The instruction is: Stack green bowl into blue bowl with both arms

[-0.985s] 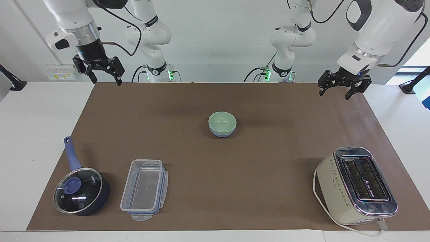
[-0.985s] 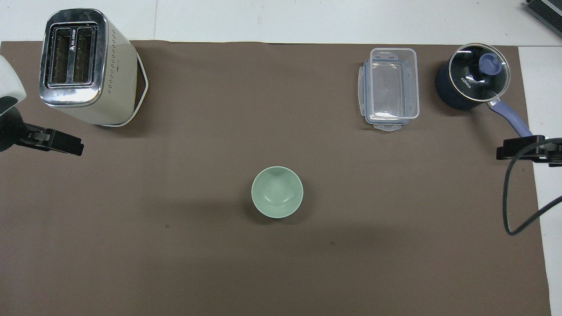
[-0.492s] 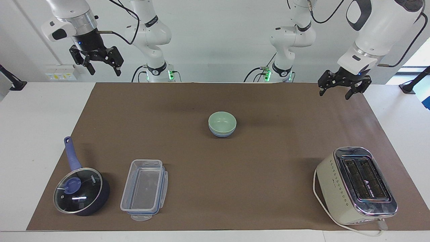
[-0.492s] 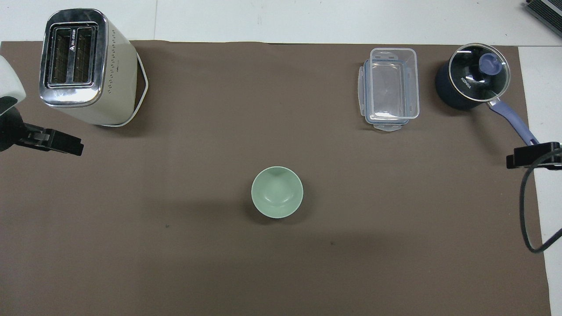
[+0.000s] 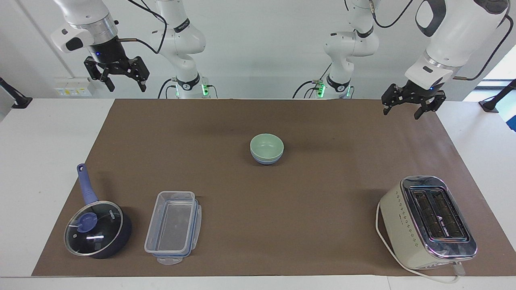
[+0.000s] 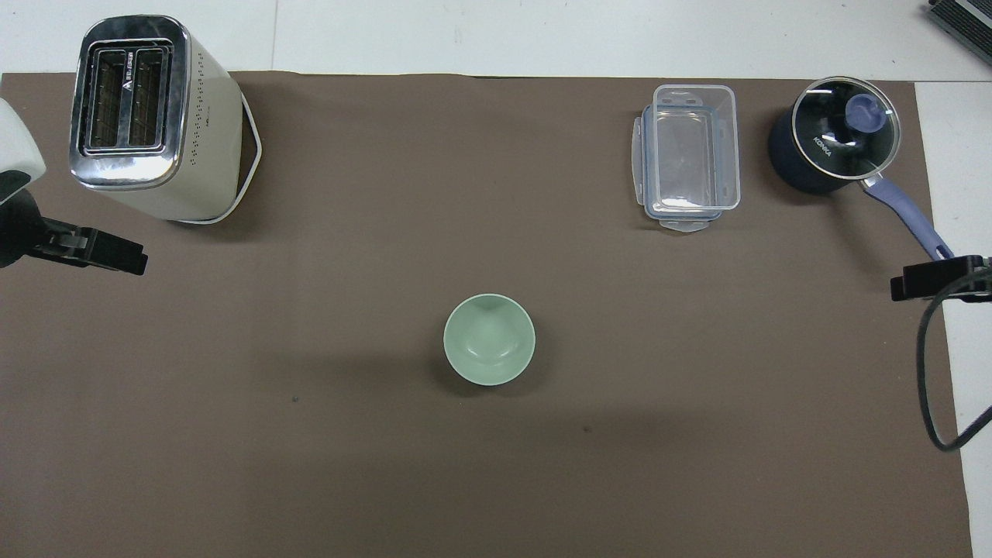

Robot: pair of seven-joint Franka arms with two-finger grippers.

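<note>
The green bowl [image 5: 266, 146] sits nested inside the blue bowl [image 5: 265, 160] in the middle of the brown mat. From overhead only the green bowl [image 6: 489, 339] shows; it covers the blue one. My left gripper [image 5: 401, 112] hangs open and empty above the mat's edge at the left arm's end, apart from the bowls. My right gripper [image 5: 126, 86] hangs open and empty above the mat's edge at the right arm's end, higher up. Neither touches anything.
A cream toaster [image 5: 428, 222] with its white cord stands toward the left arm's end, farther from the robots than the bowls. A clear plastic container [image 5: 173, 227] and a dark blue lidded saucepan [image 5: 96, 228] stand toward the right arm's end.
My right gripper has risen a little and drifted outward toward its end of the table. The left gripper and the bowls have not moved.
</note>
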